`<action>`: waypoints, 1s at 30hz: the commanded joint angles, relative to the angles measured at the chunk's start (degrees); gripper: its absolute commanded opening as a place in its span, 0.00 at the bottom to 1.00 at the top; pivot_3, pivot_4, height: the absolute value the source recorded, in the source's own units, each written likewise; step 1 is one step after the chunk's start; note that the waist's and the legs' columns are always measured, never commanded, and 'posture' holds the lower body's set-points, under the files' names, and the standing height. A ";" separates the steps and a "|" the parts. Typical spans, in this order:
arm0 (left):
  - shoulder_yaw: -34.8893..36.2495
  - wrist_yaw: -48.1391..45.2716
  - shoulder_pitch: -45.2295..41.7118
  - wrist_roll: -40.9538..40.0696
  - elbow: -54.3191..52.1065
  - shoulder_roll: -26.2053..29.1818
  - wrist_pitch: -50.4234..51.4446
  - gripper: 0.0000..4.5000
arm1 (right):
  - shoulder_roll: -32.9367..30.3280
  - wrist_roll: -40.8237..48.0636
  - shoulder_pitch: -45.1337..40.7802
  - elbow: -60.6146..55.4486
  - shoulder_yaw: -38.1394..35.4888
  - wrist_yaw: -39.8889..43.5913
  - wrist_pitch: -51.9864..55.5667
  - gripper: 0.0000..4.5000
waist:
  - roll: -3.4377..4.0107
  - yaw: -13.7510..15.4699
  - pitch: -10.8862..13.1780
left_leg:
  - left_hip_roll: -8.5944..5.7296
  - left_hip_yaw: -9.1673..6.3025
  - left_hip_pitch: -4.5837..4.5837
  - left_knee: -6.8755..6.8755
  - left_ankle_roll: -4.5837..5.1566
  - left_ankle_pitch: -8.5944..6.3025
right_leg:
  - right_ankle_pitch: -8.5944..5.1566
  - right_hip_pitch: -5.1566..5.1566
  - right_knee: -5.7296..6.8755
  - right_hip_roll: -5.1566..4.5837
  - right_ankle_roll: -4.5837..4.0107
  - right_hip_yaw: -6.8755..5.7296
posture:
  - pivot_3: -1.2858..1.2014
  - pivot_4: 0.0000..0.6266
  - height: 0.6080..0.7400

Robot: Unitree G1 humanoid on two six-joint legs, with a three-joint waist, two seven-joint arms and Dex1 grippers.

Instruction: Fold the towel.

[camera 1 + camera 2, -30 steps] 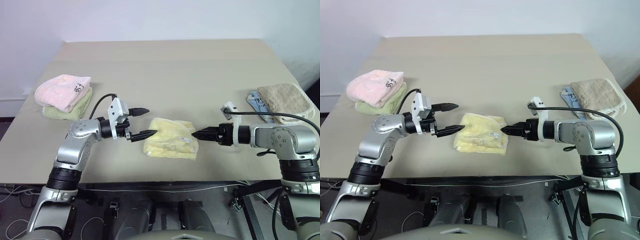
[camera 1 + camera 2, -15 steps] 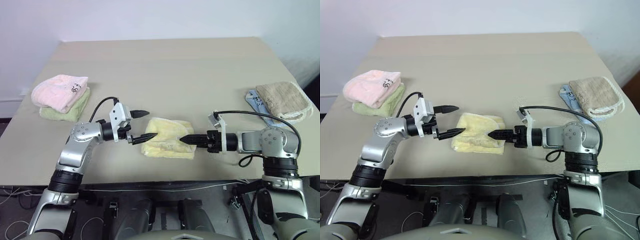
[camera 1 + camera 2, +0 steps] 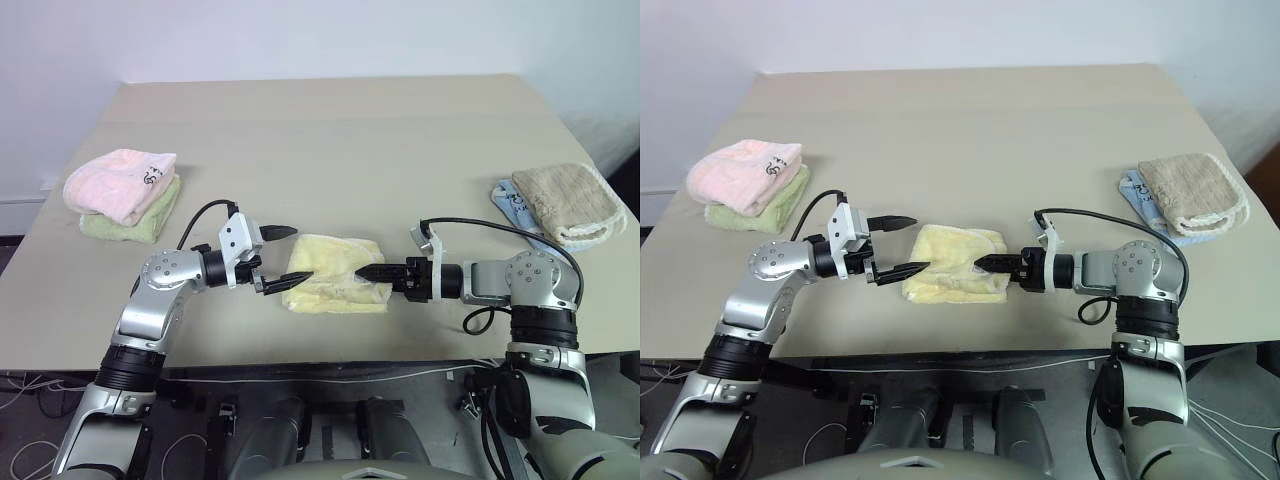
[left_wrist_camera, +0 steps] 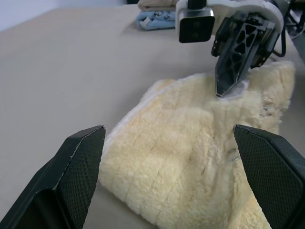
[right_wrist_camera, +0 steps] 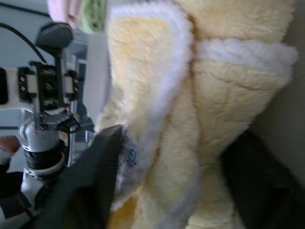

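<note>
The towel [image 3: 335,273], pale yellow and fluffy with a whitish hem, lies folded into a small block near the table's front edge. My left gripper [image 3: 286,257] is open at the towel's left edge, both fingers raised above the table. In the left wrist view the towel [image 4: 190,157] lies between its wide-apart fingers. My right gripper [image 3: 368,271] comes in from the right, its tips at the towel's right edge. The right wrist view shows the layered edge of the towel [image 5: 200,95] between that gripper's two dark fingers [image 5: 90,186].
A folded pink towel [image 3: 120,182] sits on a green one [image 3: 130,224] at the left side of the table [image 3: 330,140]. A beige towel [image 3: 570,202] lies on a blue cloth [image 3: 510,205] at the right edge. The table's front edge runs just below the grippers.
My right gripper has moved left and a little down onto the towel's right edge, rolled, and begun to close on it. The left gripper has stayed open in place.
</note>
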 commanded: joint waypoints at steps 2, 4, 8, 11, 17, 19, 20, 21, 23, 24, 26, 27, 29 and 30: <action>-0.01 0.07 0.05 0.26 -0.34 0.32 -1.57 1.00 | -0.98 2.10 -0.24 -1.93 0.13 0.48 0.34 0.24 | 0.00 -0.04 0.00 | 0.00 0.00 0.00 0.00 0.00 0.00 | 0.00 0.00 0.01 0.00 0.00 0.00 | 0.52 0.24 1.00; -0.08 -0.01 -0.04 0.33 -0.04 0.36 -1.71 1.00 | -1.12 2.95 -0.08 -2.60 0.35 0.53 0.34 0.09 | 0.00 -0.04 0.00 | 0.00 0.00 0.00 0.00 0.00 0.00 | 0.00 -0.01 0.01 0.00 0.00 0.00 | 0.52 0.24 1.00; -0.27 -0.31 -0.45 0.42 0.66 0.32 -1.95 1.00 | -1.45 5.76 0.55 -5.09 0.03 0.19 0.34 0.01 | 0.00 0.01 0.00 | 0.00 0.00 0.00 0.00 0.00 0.00 | 0.00 0.00 0.01 0.00 0.00 0.00 | 0.52 0.24 1.00; -0.39 -0.39 -1.65 0.49 2.12 0.04 -2.30 1.00 | -1.10 8.26 0.48 -7.13 -2.56 -0.46 0.34 0.01 | 0.00 0.03 0.00 | 0.00 0.00 0.00 0.00 0.00 0.00 | 0.00 0.00 0.00 0.00 0.00 0.00 | 0.52 0.24 1.00; 2.49 1.79 -6.65 -3.47 4.10 -2.26 1.57 1.00 | 0.55 12.79 -2.49 -13.20 -15.32 -5.65 -1.30 0.01 | 0.00 0.17 0.00 | 0.00 0.00 -0.03 0.02 0.01 0.00 | 0.00 -0.01 0.01 0.00 0.01 -0.01 | 0.52 0.24 1.00; 3.51 3.09 -8.24 -5.54 2.87 -3.78 3.59 1.00 | -0.42 13.10 -3.19 -12.87 -19.94 -7.88 -4.00 0.01 | 0.00 0.17 0.00 | 0.00 0.00 -0.04 0.03 0.01 0.00 | 0.02 0.00 0.00 0.00 0.03 -0.01 | 0.52 0.24 1.00; 4.07 4.39 -8.94 -7.28 1.61 -4.97 5.64 1.00 | -1.02 12.78 -3.38 -12.28 -21.91 -9.14 -5.13 0.01 | -0.01 0.22 0.00 | -0.01 0.00 -0.03 0.03 0.02 0.01 | 0.02 0.00 0.00 0.00 0.04 -0.01 | 0.52 0.24 1.00; 4.50 5.40 -9.39 -9.50 -0.16 -6.31 7.84 1.00 | -1.53 12.31 -3.68 -11.40 -23.95 -10.75 -6.61 0.01 | -0.01 0.27 0.00 | -0.01 0.00 -0.04 0.03 0.02 0.01 | 0.02 0.00 -0.02 -0.01 0.04 -0.01 | 0.52 0.24 1.00; 4.51 6.61 -9.68 -12.15 -2.93 -8.29 11.04 1.00 | -2.71 11.67 -4.82 -9.95 -27.68 -13.83 -10.50 0.01 | -0.01 0.19 0.00 | -0.01 0.00 -0.04 0.02 0.03 0.01 | 0.02 0.01 -0.04 -0.01 0.05 -0.01 | 0.52 0.24 1.00; 4.39 6.95 -9.64 -12.63 -3.72 -8.76 11.86 1.00 | -3.20 11.68 -5.23 -9.50 -28.75 -14.87 -11.91 0.01 | 0.00 0.14 0.00 | -0.01 0.00 -0.05 0.02 0.03 0.01 | 0.02 0.01 -0.04 -0.01 0.05 -0.01 | 0.52 0.24 1.00; 3.43 7.42 -9.17 -12.12 -3.96 -9.72 12.27 1.00 | -3.86 9.57 -8.22 -6.80 -32.54 -20.10 -20.70 0.01 | 0.00 -0.21 0.00 | -0.01 0.02 -0.04 0.03 0.03 0.02 | 0.03 0.00 0.00 -0.01 0.05 0.00 | 0.52 0.24 1.00; 2.86 7.60 -8.93 -11.56 -3.78 -10.04 12.12 1.00 | -4.43 8.87 -9.64 -4.41 -34.36 -22.49 -24.32 0.01 | 0.03 -0.28 -0.01 | -0.01 0.06 -0.02 0.03 0.00 0.04 | 0.03 -0.02 0.08 0.00 0.05 0.04 | 0.52 0.24 1.00; 2.05 8.03 -8.61 -10.76 -3.56 -10.63 11.74 1.00 | -5.54 7.51 -10.99 -1.17 -36.15 -24.82 -30.41 0.01 | 0.03 -0.10 -0.01 | -0.01 0.12 0.04 0.03 -0.03 0.07 | 0.03 -0.02 0.19 0.00 0.05 0.10 | 0.52 0.24 1.00; 1.74 8.22 -8.48 -10.53 -3.62 -10.89 11.66 1.00 | -6.01 6.68 -11.47 0.16 -36.69 -25.90 -33.63 0.01 | 0.03 0.03 -0.01 | -0.01 0.12 0.04 0.04 -0.04 0.07 | 0.03 -0.02 0.21 0.00 0.05 0.10 | 0.52 0.24 1.00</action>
